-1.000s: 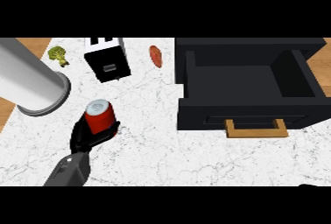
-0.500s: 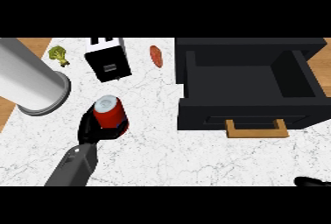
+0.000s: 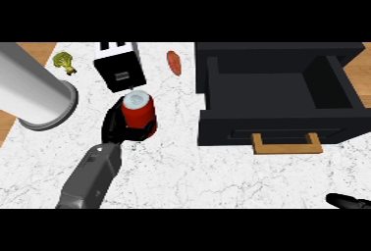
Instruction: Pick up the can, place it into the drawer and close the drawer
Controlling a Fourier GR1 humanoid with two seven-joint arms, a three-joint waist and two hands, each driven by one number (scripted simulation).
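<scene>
Left hand (image 3: 114, 126), fingers curled round the upright red can (image 3: 138, 111), over the white worktop (image 3: 217, 171), left of the open black drawer (image 3: 275, 130). Right hand (image 3: 348, 201) tip shows at lower right.

We see only the can's (image 3: 137, 109) top and upper side; the left hand (image 3: 115, 128) curls round its base and covers it. Right hand (image 3: 349, 201): just a black sliver at the lower edge. The grey cylinder (image 3: 33, 93) runs off the left edge.
</scene>
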